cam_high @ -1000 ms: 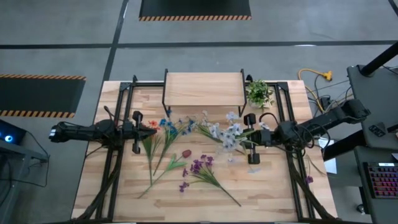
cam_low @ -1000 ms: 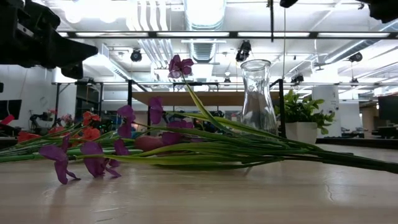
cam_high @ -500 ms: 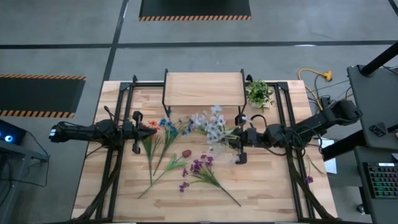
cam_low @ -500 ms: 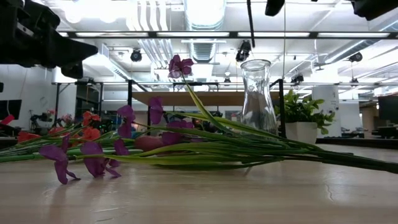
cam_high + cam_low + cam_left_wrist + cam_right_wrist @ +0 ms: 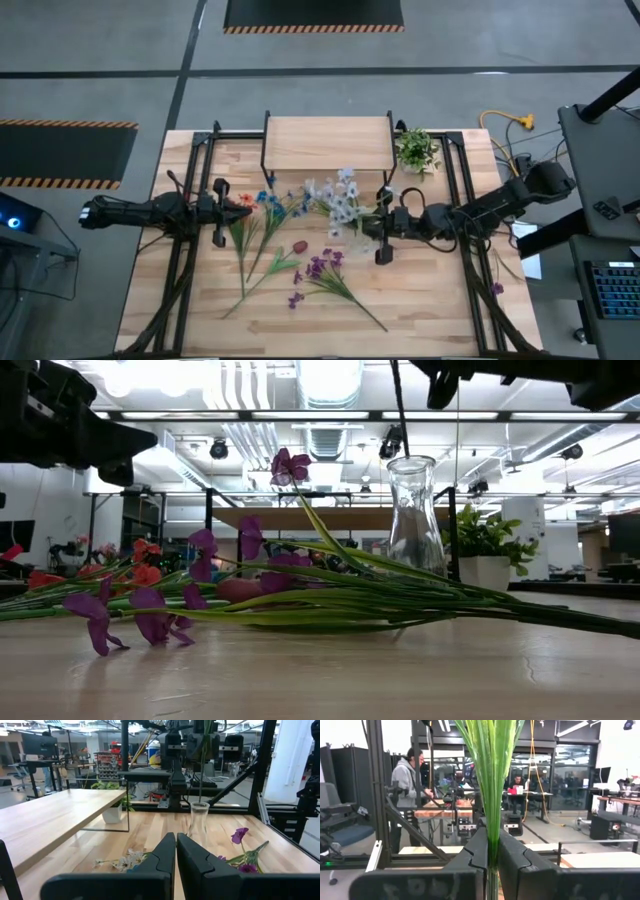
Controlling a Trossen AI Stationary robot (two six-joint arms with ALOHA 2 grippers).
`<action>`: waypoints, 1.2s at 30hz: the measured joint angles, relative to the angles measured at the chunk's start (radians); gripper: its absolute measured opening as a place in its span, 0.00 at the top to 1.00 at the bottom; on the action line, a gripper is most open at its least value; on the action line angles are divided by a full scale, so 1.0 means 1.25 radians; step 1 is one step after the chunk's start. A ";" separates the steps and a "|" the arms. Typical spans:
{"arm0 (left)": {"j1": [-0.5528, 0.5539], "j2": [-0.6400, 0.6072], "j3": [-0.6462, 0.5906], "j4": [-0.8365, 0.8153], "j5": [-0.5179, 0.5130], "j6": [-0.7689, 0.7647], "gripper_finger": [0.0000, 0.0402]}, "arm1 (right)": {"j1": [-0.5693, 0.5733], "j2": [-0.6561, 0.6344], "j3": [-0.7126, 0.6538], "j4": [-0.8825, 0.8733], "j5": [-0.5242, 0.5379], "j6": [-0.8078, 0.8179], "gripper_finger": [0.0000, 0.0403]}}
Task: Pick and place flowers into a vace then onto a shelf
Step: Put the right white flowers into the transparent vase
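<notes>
My right gripper (image 5: 490, 851) is clamped tight on a white-flowered stem (image 5: 343, 203), green stalk pinched between both fingers (image 5: 470, 851), and it hangs right over the vase (image 5: 412, 512). In the low view the thin stem (image 5: 398, 405) runs down from the gripper toward the vase mouth; can't tell if the tip is inside yet. White blossoms sit on the left-arm side of the vase, seen from above.

My left gripper (image 5: 175, 849) has its fingers pressed together, nothing in them. It's parked well away from the vase, on the left arm's side of the table, pointing toward it.

Vase stands upright on the tabletop (image 5: 430, 300), in front of the shelf (image 5: 326, 143), apart from it. Nothing on the shelf.

Remaining flowers lie flat on the tabletop: purple ones (image 5: 322, 272) just beside the vase on the front side, a blue one (image 5: 271, 200) and an orange one (image 5: 242, 200) farther out toward the left gripper. A potted plant (image 5: 416, 150) sits behind the vase, next to the shelf's end.
</notes>
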State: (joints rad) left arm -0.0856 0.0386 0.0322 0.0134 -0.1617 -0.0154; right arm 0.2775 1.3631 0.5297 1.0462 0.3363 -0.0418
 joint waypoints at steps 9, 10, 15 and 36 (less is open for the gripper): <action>0.000 0.002 0.000 -0.001 0.000 0.000 1.00 | 0.001 0.045 -0.003 0.024 0.005 0.018 0.97; 0.000 0.002 0.000 -0.001 0.000 0.000 1.00 | 0.001 0.051 -0.003 0.030 0.006 0.021 0.97; 0.000 0.006 0.000 -0.002 0.000 -0.002 1.00 | 0.000 0.073 -0.012 0.031 0.047 0.056 0.97; 0.000 0.010 0.000 -0.005 0.000 -0.003 1.00 | 0.001 0.150 -0.052 0.109 0.047 0.087 0.97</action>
State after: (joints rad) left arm -0.0855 0.0513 0.0322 0.0067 -0.1613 -0.0196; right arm 0.2790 1.5501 0.4642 1.1822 0.3948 0.0664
